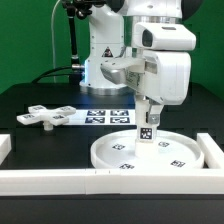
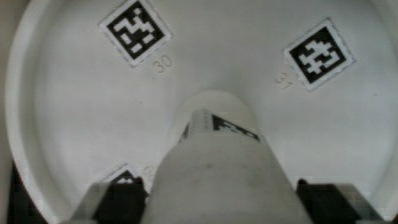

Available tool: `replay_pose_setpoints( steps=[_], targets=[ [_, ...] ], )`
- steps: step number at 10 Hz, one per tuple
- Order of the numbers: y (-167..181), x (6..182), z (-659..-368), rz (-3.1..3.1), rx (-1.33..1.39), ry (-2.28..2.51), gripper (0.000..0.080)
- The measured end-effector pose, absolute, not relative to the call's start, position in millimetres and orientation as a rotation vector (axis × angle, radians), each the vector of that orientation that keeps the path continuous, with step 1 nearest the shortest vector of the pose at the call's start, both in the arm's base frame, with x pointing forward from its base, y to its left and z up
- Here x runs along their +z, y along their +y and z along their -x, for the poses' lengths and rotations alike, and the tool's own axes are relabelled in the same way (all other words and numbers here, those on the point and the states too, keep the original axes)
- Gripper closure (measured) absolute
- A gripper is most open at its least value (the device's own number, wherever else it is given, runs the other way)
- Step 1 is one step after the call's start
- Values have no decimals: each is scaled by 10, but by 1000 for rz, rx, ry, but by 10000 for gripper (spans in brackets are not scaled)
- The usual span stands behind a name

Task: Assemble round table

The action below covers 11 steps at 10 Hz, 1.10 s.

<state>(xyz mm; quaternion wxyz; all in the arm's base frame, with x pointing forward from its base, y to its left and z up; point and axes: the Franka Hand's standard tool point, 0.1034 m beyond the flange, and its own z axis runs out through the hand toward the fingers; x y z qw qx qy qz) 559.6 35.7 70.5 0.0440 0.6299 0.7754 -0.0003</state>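
Note:
The large flat round disc (image 1: 150,152) lies on the black table at the exterior view's right, tags on its face. My gripper (image 1: 149,113) is shut on the short cylindrical post (image 1: 147,128) and holds it upright over the middle of the disc, its lower end at or just above the disc's face. In the wrist view the post (image 2: 222,160) runs out from between my dark fingers (image 2: 130,198) toward the disc (image 2: 107,110). The cross-shaped flat foot (image 1: 44,116) lies at the exterior view's left.
The marker board (image 1: 108,116) lies flat behind the disc. White straight border walls (image 1: 50,180) run along the front and the right side (image 1: 214,152). The arm's base (image 1: 105,60) stands at the back.

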Motion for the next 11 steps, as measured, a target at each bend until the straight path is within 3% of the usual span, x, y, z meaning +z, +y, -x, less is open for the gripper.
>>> replay_pose_setpoints(
  steps=[4, 10, 11],
  targets=[
    [390, 686, -5526, -2481, -16, 1822, 390],
    [389, 682, -5521, -2789, 10, 1317, 390],
    [352, 677, -5485, -2938, 38, 1025, 390]
  ],
)
